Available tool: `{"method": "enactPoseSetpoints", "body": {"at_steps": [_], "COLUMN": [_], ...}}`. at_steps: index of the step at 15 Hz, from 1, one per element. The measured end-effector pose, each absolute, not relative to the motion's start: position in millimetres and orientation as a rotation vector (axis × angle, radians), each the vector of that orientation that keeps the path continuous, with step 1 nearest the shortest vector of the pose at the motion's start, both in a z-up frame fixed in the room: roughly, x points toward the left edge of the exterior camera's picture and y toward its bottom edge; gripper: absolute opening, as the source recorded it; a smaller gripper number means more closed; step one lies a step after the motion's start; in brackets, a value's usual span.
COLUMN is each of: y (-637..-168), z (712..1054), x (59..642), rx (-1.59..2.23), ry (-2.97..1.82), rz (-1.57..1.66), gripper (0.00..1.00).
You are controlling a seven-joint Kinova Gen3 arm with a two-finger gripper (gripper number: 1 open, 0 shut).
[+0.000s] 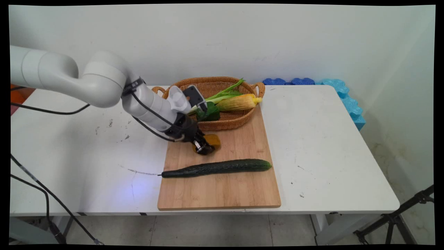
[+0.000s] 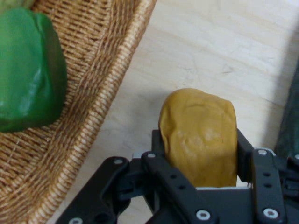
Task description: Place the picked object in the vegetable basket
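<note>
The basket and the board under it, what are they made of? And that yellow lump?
The basket looks like woven wicker: tan strands show. The board looks like pale wood or bamboo, with joined strips. The yellow lump, between the gripper's fingers, looks matte and dented, maybe foam or soft plastic.

A cutting board (image 1: 222,166) lies on the desk (image 1: 329,149), a little right of the middle, reaching to the near edge. A basket (image 1: 222,121) sits at the board's far end, partly on it. In the basket lie a corn cob (image 1: 239,102) on the right, a leafy stalk (image 1: 225,92) behind it, and a pepper (image 2: 28,70) on the left. Just before the basket, on the board, sits a potato (image 2: 198,135), apparently between the fingers of the gripper (image 1: 205,147). Nearer the front, a cucumber (image 1: 216,167) lies across the board, its left tip overhanging the board's left edge. Foam blocks (image 1: 347,100) stand behind the desk's far right corner.
</note>
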State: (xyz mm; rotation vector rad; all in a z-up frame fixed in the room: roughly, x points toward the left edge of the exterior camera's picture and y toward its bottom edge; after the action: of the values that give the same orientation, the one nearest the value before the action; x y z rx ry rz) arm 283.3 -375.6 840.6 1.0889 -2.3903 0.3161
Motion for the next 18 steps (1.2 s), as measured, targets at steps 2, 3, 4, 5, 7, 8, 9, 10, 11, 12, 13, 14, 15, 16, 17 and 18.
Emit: {"method": "enactPoseSetpoints", "body": {"at_steps": [2, 3, 4, 5, 7, 8, 9, 10, 11, 12, 13, 14, 15, 16, 17, 18], "y": [-374.4, -374.0, -372.8, -372.2, -374.7, -376.7, -382.1, -387.6, -394.8, -402.6, -408.9, -413.4, -420.1, -427.9, -435.1, -443.3], "z": [858.5, 865.6, 877.1, 891.8, 919.8, 928.3, 942.5, 953.7, 964.8, 973.8, 980.3, 983.9, 988.1, 991.3, 992.3, 991.9], "x": [284.3, 285.1, 287.0, 289.9, 298.1, 301.3, 307.6, 313.6, 321.8, 330.4, 337.5, 342.6, 350.1, 358.6, 365.8, 373.7], "rx": [1.074, 1.072, 1.067, 1.061, 1.058, 1.06, 1.066, 1.074, 1.087, 1.103, 1.118, 1.13, 1.149, 1.174, 1.199, 1.229], "ry": [-2.39, -2.39, -2.394, -2.399, -2.405, -2.404, -2.4, -2.397, -2.393, -2.392, -2.391, -2.39, -2.389, -2.388, -2.385, -2.383], "rz": [0.31, 0.307, 0.296, 0.285, 0.279, 0.28, 0.286, 0.294, 0.307, 0.321, 0.334, 0.344, 0.358, 0.376, 0.392, 0.411], "gripper": [0.0, 0.0, 0.0, 0.0, 0.0, 0.0, 0.0, 0.0, 0.0, 0.0, 0.0, 0.0, 0.0, 0.0, 0.0, 0.0]}}
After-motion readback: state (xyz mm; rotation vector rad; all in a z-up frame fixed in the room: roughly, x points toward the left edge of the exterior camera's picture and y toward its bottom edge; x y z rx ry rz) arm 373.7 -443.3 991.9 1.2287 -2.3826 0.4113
